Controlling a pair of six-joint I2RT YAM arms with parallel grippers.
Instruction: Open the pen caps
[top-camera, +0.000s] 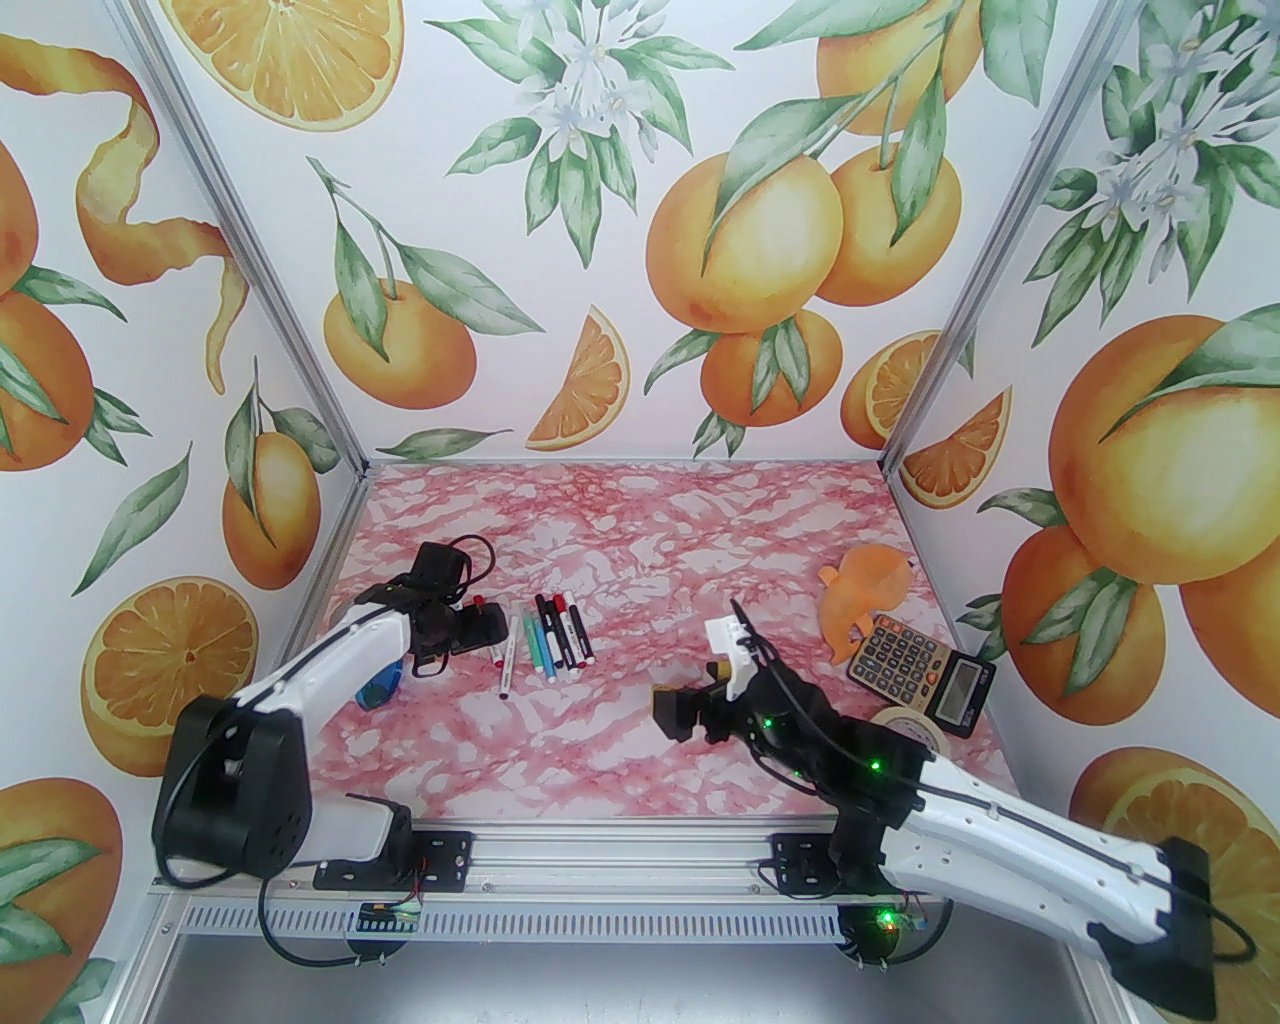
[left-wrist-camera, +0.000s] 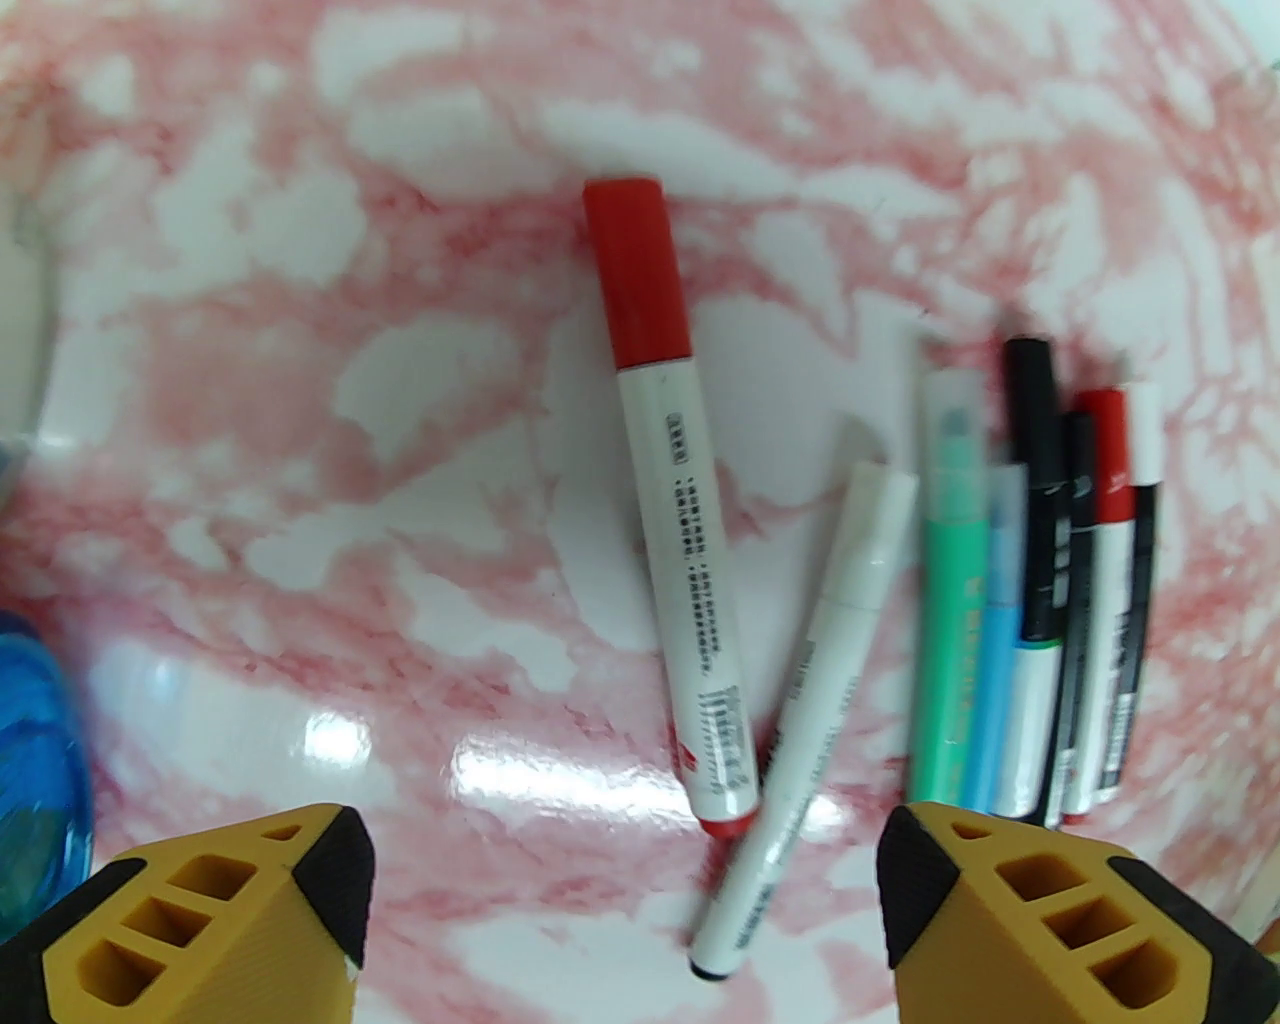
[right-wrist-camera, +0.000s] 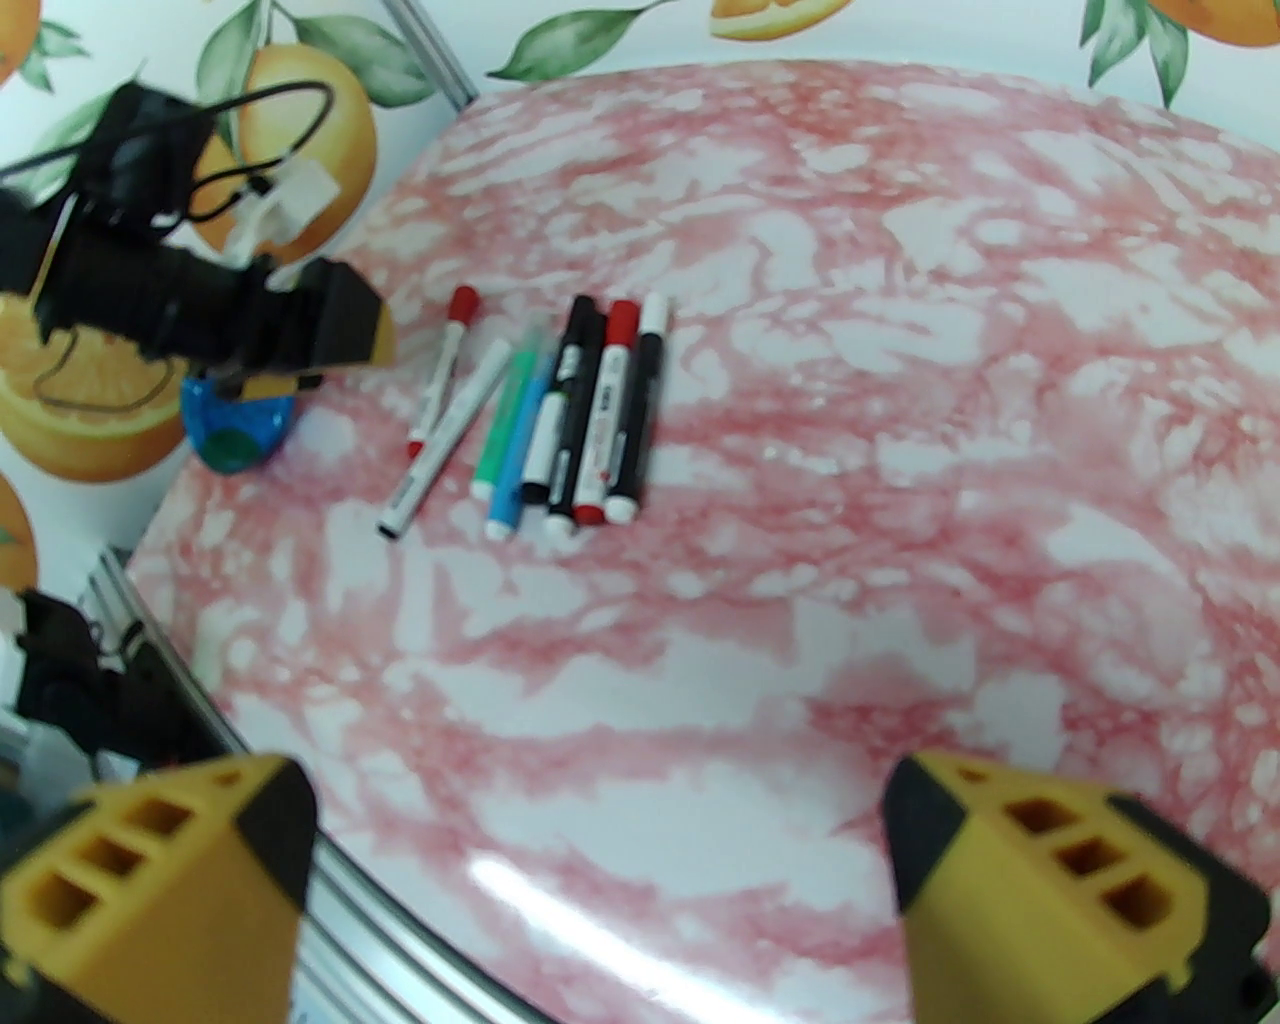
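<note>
Left gripper (left-wrist-camera: 620, 880): jaws apart, empty.
Right gripper (right-wrist-camera: 595, 810): wide apart, empty.
Red-capped marker pen (left-wrist-camera: 680, 560), frame centre: we should clamp its barrel squarely.

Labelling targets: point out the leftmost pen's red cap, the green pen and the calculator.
red cap (left-wrist-camera: 637, 275), left wrist view, cap's middle.
green pen (left-wrist-camera: 945, 640), left wrist view, mid barrel.
calculator (top-camera: 893, 655), top view, keypad.

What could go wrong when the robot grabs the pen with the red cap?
1. The white pen lies slanted right by the lower end of the red-capped pen, and both sit between the fingers of the open left gripper, so it might pinch two at once.
2. The other pens lie packed side by side close by; a bump could scatter them.
</note>
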